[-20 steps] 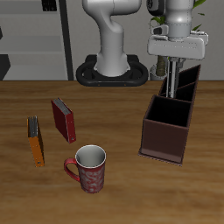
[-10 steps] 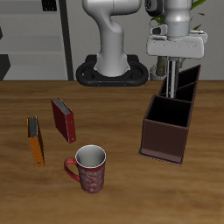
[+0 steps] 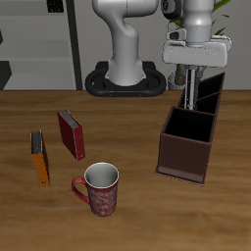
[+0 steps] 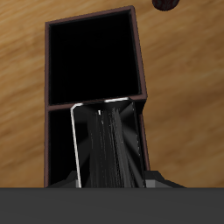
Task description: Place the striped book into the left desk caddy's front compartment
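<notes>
The gripper (image 3: 192, 76) is seen above the caddy (image 3: 188, 147), at its taller, slanted-walled end farther back on the table. The fingers (image 3: 184, 80) are closed narrowly on the book (image 3: 192, 93), which is gripped by its upper part. The book is held upright, its long axis running vertically and its lower end dipped into the back compartment (image 3: 203, 93); whether that end touches the floor of the bin cannot be told. In the wrist view the book (image 4: 109, 144) is seen edge-on from above as a dark slab with fine pale lines, a pale rim along one side, and it fills much of the back compartment (image 4: 138, 140) below the gripper. The other, squarish bin (image 4: 92, 59) is shown dark, and nothing can be made out inside it.

Elsewhere on the table, well apart from the caddy, a red book (image 3: 71, 134) is stood upright, with an orange book (image 3: 40, 157) just beside it, nearer the table's edge. A patterned red mug (image 3: 99, 189) is placed nearer the front edge, its handle turned toward the orange book. The wooden table (image 3: 137, 221) carries all of these.
</notes>
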Tool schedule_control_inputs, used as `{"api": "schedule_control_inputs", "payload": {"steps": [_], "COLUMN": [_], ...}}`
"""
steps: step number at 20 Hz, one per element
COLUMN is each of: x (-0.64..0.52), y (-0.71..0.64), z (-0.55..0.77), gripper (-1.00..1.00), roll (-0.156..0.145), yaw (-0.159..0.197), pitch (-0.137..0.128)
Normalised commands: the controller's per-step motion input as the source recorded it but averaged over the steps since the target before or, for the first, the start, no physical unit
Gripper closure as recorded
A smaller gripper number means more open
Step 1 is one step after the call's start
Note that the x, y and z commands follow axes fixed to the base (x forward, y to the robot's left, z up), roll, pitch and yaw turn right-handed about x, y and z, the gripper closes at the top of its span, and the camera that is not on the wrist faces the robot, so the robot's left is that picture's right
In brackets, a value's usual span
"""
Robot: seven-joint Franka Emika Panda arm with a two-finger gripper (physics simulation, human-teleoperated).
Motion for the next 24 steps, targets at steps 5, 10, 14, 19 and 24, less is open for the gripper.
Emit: {"api": "schedule_control_inputs", "payload": {"steps": [5,10,14,19,24], "x": [0.05,0.07,0.01,0.01,0.07], "y": [-0.09,-0.05,0.06,0.07,0.03], "z": [0.00,-0.19,-0.32,-0.29,-0.17], "gripper": [1.00,1.00,1.00,1.00,1.00], "roll": [-0.035,-0.011,0.010,0.006,0.002], "yaw": [-0.002,-0.013,0.001,0.005,0.011], "pitch": [-0.006,0.043,0.052,0.073,0.044]}}
